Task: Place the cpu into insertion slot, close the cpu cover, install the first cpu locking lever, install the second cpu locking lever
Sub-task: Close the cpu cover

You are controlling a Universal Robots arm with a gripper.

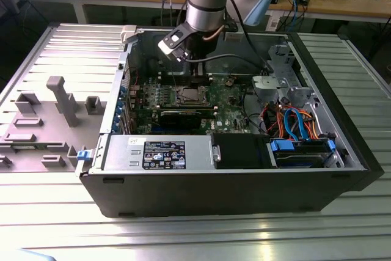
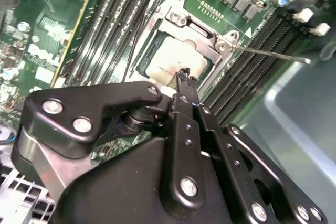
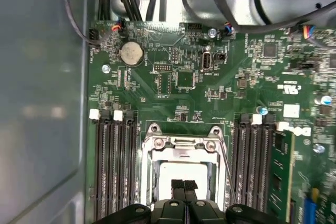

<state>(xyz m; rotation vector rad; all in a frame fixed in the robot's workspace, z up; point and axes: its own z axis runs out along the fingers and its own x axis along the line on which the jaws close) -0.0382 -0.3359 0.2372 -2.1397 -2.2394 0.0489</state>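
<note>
While the cpu (image 3: 181, 174) sits in the insertion slot (image 3: 220, 179) under the closed cpu cover (image 3: 181, 142), lower centre of the first wrist view, the gripper (image 3: 184, 186) hovers above it, fingertips together.

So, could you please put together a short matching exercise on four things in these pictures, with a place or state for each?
Things:
1. cpu
2. cpu cover
3. gripper
4. coin battery

Places or states:
A. round and silver, on the green board near the cable connectors
B. silver frame lying flat around the chip
C. pale metal square seated inside the socket frame
D. black fingertips together just above the chip

Pairs: 1-C, 2-B, 3-D, 4-A
</note>
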